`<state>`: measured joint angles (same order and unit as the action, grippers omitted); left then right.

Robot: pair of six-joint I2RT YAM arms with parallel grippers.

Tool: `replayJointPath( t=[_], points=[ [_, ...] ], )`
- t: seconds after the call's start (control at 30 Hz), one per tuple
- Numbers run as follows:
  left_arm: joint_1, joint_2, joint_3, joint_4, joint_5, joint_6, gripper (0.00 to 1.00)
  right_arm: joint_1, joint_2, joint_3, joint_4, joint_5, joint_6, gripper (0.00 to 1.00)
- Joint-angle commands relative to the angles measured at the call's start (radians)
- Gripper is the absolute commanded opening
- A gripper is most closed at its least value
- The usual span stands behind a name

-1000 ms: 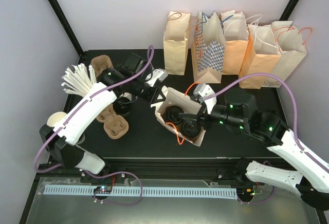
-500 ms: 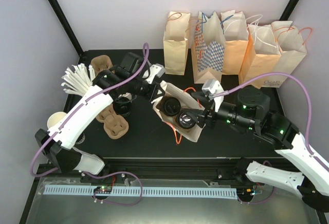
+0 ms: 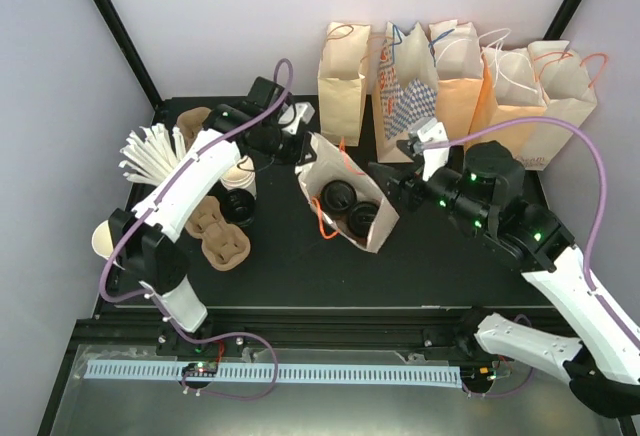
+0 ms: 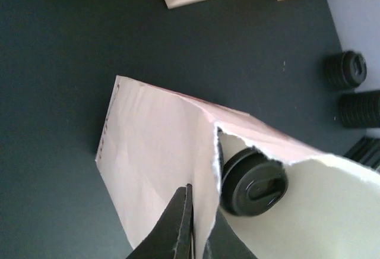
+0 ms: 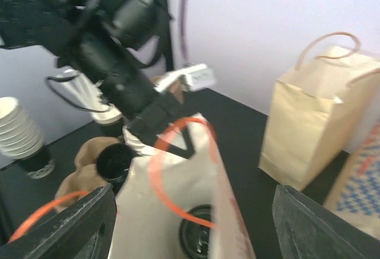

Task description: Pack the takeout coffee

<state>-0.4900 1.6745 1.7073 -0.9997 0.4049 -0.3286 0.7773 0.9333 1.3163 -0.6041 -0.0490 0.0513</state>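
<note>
A white paper bag (image 3: 372, 228) with orange handles lies tilted mid-table, mouth toward the camera. Inside it sit two takeout coffee cups, showing only their black lids (image 3: 335, 196) (image 3: 362, 218); their sides are hidden. My left gripper (image 3: 303, 153) is shut on the bag's far rim. In the left wrist view its jaws (image 4: 193, 208) pinch the paper wall (image 4: 154, 146), with one lid (image 4: 254, 182) just inside. My right gripper (image 3: 392, 173) hangs open to the right of the bag, apart from it. From its wrist the bag (image 5: 151, 217) lies below the wide-spread fingers (image 5: 77, 229).
Several paper bags (image 3: 450, 86) stand in a row at the back. Brown pulp carriers (image 3: 222, 241), cream cups (image 3: 110, 236) and a bundle of white sticks (image 3: 150, 156) fill the left side. Stacks of black lids (image 4: 344, 69) stand by the right wall.
My left gripper has drawn the bag's rim toward the back, swinging the bag round. My right gripper has left the bag's right rim and pulled up and toward the back.
</note>
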Motion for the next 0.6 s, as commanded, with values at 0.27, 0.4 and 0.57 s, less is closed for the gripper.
replayJointPath(
  t=[0.27,0.4,0.57],
  points=[
    [0.092,0.172,0.252,0.080,0.026,-0.082,0.04,-0.272,0.006,-0.086,0.021,0.000,0.078,0.72],
    [0.131,0.249,0.361,0.017,0.054,-0.138,0.05,-0.295,-0.007,-0.160,0.042,0.052,0.127,0.73],
    [0.146,0.240,0.354,0.022,0.061,-0.123,0.21,-0.302,-0.015,-0.201,0.041,0.070,0.179,0.75]
  ],
)
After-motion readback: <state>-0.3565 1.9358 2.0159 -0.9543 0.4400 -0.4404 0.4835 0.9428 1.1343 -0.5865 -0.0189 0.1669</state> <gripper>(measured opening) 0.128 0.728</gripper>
